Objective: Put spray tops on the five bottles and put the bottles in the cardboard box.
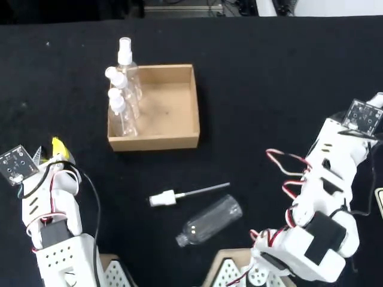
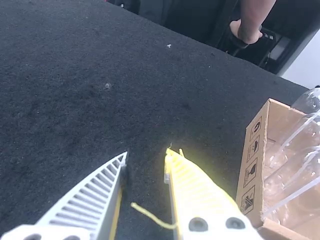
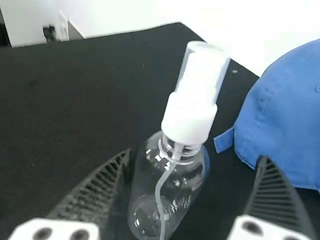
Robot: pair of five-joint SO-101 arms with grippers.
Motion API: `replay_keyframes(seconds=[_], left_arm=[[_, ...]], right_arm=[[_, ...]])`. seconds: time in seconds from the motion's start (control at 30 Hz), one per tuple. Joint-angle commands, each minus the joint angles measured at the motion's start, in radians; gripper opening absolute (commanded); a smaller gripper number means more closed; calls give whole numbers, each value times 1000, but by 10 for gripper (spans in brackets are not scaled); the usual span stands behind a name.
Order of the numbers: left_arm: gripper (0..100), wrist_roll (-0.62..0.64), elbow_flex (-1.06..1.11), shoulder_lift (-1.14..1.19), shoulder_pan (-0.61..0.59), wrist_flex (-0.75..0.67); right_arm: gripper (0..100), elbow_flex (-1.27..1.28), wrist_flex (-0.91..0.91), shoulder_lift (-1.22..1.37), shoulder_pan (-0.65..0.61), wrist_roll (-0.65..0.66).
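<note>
Bottle (image 3: 167, 205) upright inside the right claw (image 3: 194, 157)

We note the claw's fingers spread wide, clear of the capped bottle; long axis vertical. Cardboard box (image 1: 179, 140) lies leftward, farther away. Left claw (image 2: 145, 156), fingers apart, hovers over table (image 2: 75, 75) beside that box.

On the black table (image 1: 287, 89), a brown cardboard box (image 1: 157, 142) at the high view's upper left is holding clear bottles (image 1: 128, 122) with white spray tops (image 1: 124, 51), while the left gripper (image 2: 145, 156) is showing one yellow and one white ribbed finger.
</note>
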Motion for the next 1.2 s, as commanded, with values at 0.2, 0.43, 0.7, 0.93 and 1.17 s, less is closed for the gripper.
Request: replay_keyframes(seconds=[0.2, 0.43, 0.7, 0.93, 1.17], left_arm=[[102, -3, 24, -15, 5, -3], [102, -3, 24, -15, 4, -3], [102, -5, 24, -15, 2, -3], [102, -5, 24, -15, 5, -5], [102, -5, 24, -17, 5, -5]], right_arm=[[325, -77, -28, -4, 26, -5], [325, -93, -28, -2, 26, 2], [325, -136, -28, 88, 31, -5], [325, -140, -63, 140, 31, 2], [325, -107, -138, 143, 25, 0]])
